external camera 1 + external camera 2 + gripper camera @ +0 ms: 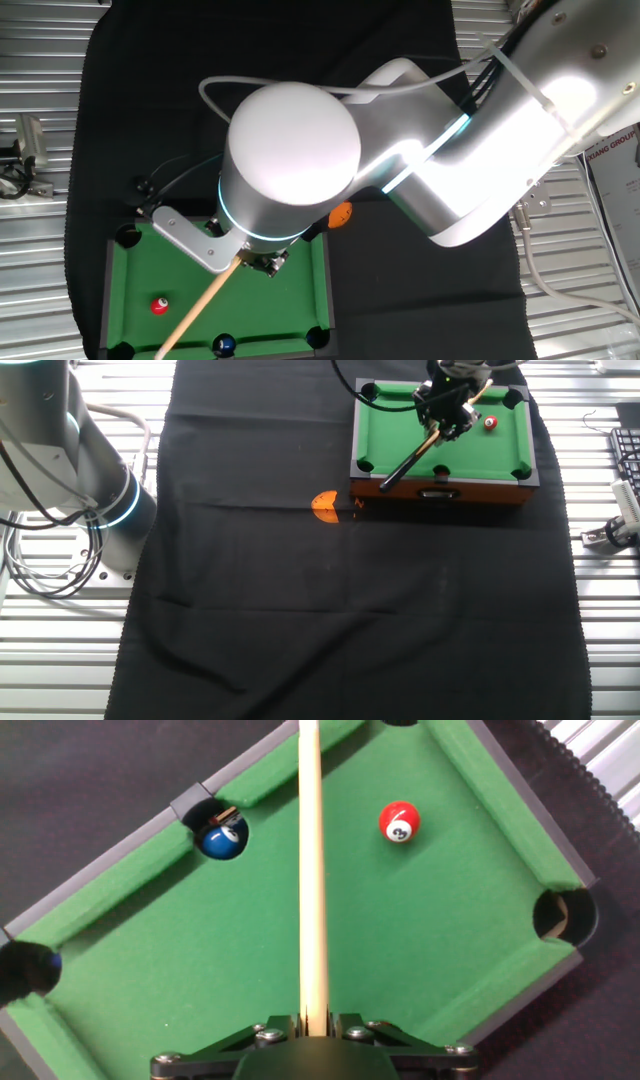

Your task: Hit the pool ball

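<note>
The pool ball (399,821) is small, glossy red with a white spot, resting on the green felt of the mini pool table (170,950). It also shows in one fixed view (159,305) and the other fixed view (490,423). My gripper (313,1020) is shut on a pale wooden cue stick (312,870), which runs up the middle of the hand view, pointing past the ball on its left. The cue tip is out of frame. In one fixed view the cue (195,318) slants down-left from the gripper (250,262).
A dark blue ball (221,837) sits in a side pocket; it also shows in one fixed view (225,345). An orange flat patch lies on the black cloth off the table's corner. Raised rails (510,810) and corner pockets (560,915) ring the felt.
</note>
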`<state>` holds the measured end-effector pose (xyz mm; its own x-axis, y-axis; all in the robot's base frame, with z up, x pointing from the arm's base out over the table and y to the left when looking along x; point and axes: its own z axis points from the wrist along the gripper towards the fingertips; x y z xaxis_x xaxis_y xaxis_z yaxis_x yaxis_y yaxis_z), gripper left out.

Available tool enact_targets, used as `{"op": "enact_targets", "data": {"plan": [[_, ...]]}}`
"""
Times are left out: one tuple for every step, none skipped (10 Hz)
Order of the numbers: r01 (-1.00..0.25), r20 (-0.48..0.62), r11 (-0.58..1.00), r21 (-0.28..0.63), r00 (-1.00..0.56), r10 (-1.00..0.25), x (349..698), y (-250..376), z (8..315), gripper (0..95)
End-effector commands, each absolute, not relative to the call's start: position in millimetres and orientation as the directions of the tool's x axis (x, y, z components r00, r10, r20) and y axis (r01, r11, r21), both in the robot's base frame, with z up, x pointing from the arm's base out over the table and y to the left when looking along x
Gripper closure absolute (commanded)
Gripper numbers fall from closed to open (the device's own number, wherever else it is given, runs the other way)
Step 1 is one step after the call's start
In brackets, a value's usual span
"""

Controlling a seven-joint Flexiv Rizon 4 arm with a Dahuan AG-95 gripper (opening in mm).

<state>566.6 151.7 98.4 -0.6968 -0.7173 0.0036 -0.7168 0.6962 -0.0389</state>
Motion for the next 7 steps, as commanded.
{"op": "enact_targets", "data": {"plan": [[-0.692, 0.011, 0.721, -0.036, -0.722, -0.692, 563.7, 147.5, 98.1, 95.0], [-0.691, 0.012, 0.722, -0.035, -0.723, -0.691, 562.3, 145.5, 98.3, 95.0], [-0.689, 0.013, 0.724, -0.037, -0.724, -0.689, 561.2, 144.4, 98.8, 95.0], [-0.688, 0.013, 0.725, -0.038, -0.726, -0.688, 559.5, 142.4, 100.1, 95.0], [-0.689, 0.013, 0.724, -0.040, -0.725, -0.689, 557.7, 140.6, 102.3, 95.0], [-0.691, 0.013, 0.722, -0.043, -0.723, -0.691, 556.1, 139.5, 103.9, 95.0], [-0.691, 0.011, 0.722, -0.045, -0.723, -0.691, 554.1, 138.0, 103.9, 95.0]]}}
